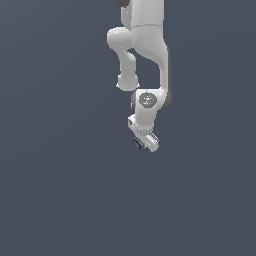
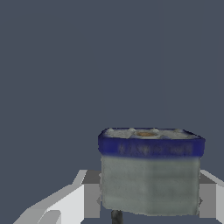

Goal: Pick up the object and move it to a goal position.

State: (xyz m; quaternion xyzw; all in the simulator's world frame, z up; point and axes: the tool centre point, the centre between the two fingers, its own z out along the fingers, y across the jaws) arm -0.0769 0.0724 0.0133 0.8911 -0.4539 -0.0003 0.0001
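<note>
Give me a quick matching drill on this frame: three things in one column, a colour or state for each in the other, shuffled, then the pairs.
Things:
1. gripper
2. object's upper band
3. object's lower body

Colour or state:
A. greyish
B. white, one finger on each side of the object
C. dark navy blue

Pairs: 1-B, 2-C, 3-A

In the exterior view the object shows only as a tiny dark speck beside the gripper.
</note>
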